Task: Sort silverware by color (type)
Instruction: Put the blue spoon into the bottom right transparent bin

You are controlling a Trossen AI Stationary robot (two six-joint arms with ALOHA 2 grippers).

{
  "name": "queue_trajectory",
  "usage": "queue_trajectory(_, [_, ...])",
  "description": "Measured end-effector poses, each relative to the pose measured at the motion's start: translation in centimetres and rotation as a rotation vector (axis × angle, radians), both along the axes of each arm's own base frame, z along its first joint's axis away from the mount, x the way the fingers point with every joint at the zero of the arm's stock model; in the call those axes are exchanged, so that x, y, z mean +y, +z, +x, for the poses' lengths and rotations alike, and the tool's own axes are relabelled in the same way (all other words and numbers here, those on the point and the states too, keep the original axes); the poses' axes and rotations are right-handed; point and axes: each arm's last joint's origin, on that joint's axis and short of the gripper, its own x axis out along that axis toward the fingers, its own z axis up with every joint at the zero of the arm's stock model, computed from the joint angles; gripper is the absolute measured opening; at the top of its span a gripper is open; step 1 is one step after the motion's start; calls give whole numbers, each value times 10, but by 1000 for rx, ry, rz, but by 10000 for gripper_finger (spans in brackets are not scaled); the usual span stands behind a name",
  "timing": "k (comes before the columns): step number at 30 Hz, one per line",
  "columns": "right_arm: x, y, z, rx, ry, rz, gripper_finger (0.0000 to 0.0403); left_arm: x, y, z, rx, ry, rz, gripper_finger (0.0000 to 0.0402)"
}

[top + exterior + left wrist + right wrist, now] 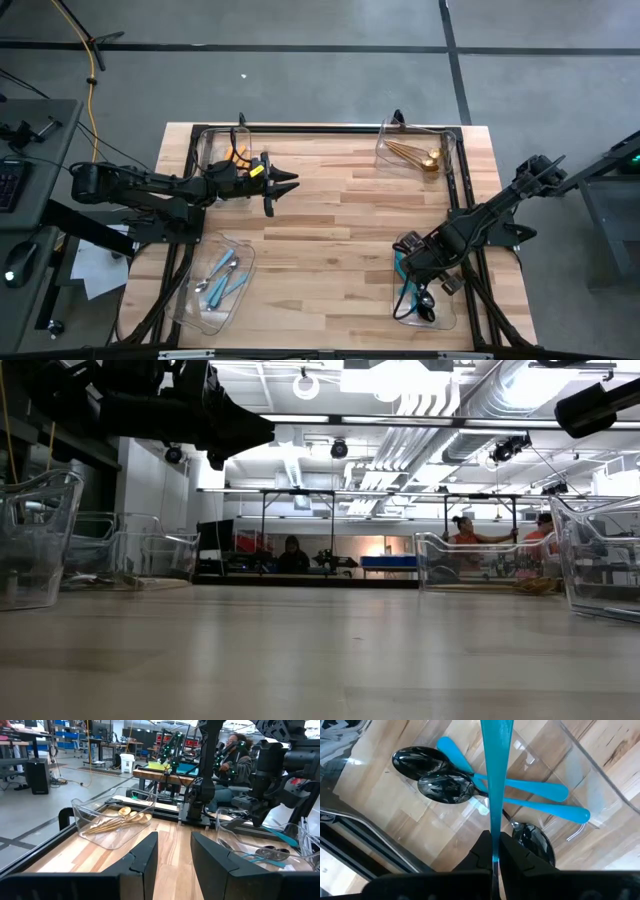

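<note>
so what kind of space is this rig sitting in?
Looks like a robotics lab or open workshop: exposed ceiling ducts and lights, other framed workstations across the floor, people seated at them, and a wooden table with clear bins of sorted silverware.

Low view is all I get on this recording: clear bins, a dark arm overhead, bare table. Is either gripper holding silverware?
Observer: Yes. The right gripper is shut on a teal-handled piece, handle sticking out sideways from the fingers.
Operator: Where is that gripper?
Observer: Above the near-right bin, which holds the teal-handled black spoons.
Operator: And the left?
Observer: The left gripper hangs over the table beside the far-left bin, with nothing between its fingers.
Operator: Any other bins filled?
Observer: Gold pieces lie in the far-right bin; light-blue-handled ones in the near-left bin.
</note>
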Motion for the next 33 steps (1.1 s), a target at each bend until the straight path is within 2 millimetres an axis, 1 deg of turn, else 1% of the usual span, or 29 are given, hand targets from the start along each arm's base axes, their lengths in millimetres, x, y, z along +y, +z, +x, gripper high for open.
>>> queue_trajectory(7, [2, 0, 3, -42, 3, 9, 0, 0, 0, 0, 1, 0, 0, 106])
queue_trajectory(9, [2, -4, 4, -55, 2, 14, 0, 0, 0, 0, 1, 0, -1, 106])
queue_trajectory(14, [0, -19, 0, -19, -3, 18, 0, 0, 0, 0, 2, 0, 0, 106])
queue_trajectory(19, [0, -26, 0, -38, -6, 31, 0, 0, 0, 0, 2, 0, 0, 106])
queue_trajectory(25, [-1, -38, -3, -30, -4, 32, 0, 0, 0, 0, 1, 0, 0, 106])
queue_trajectory(33, [0, -41, -2, -47, 0, 46, 0, 0, 0, 0, 2, 0, -1, 106])
